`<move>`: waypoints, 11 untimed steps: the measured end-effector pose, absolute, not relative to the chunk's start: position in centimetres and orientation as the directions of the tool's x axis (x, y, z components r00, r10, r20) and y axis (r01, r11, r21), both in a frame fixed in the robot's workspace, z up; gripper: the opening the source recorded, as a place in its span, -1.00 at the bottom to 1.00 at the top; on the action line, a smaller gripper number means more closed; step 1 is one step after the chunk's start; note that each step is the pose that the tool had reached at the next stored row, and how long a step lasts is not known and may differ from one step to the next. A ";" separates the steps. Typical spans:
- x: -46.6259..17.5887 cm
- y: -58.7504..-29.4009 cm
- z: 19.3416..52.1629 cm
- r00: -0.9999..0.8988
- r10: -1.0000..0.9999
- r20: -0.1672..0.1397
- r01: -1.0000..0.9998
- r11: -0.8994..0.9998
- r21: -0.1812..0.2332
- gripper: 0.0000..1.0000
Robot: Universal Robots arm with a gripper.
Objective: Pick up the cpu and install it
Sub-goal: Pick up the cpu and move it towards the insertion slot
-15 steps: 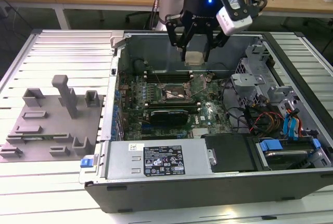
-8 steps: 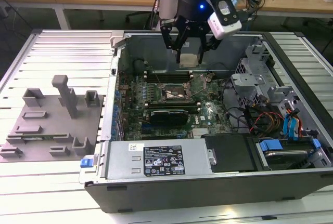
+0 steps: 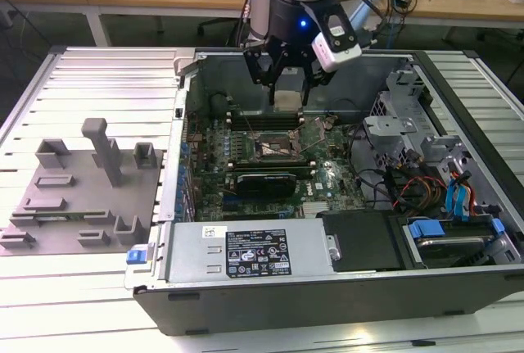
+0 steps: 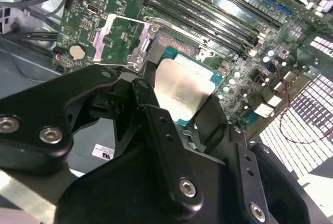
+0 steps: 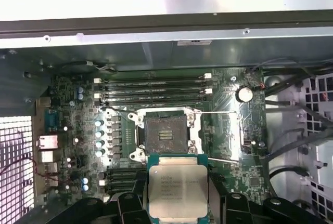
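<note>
My claw is clenched on the chip, one black metal finger against each of two opposite edges, spread just as wide as the chip itself. In both wrist views the chip is a flat square with a dull, brushed silver lid and a thin green rim around it; the lid catches the light with a soft sheen. My fingers are blocky, matte black, with round bolt heads along them.

I hold one chip, clear of the board, touching nothing but my two fingers. In the exterior view it hangs at about twelve o'clock from the socket. That socket is one dark square recess in a shiny steel frame, with nothing seated in it, and its hinged metal cover stands flipped open beside it.

The green circuit board is dense with small parts. Beside the socket run four long dark slots, and near it sit four pale round capacitors in a row and one silver coin battery.

The board lies inside one open grey metal computer case. At nine o'clock from the case, a grey plastic plate with raised blocks rests on the ribbed metal table.
</note>
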State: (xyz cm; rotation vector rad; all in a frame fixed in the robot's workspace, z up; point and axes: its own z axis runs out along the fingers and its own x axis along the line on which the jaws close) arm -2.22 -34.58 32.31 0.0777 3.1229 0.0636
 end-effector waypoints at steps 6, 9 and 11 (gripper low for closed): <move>-2.2 -34.6 31.1 -0.999 0.050 -0.016 0.049 0.998 0.041 0.09; -2.2 -34.5 30.3 -0.999 0.050 -0.016 0.050 0.998 0.041 0.09; -2.3 -34.3 29.7 -0.999 0.050 -0.016 0.050 0.998 0.041 0.09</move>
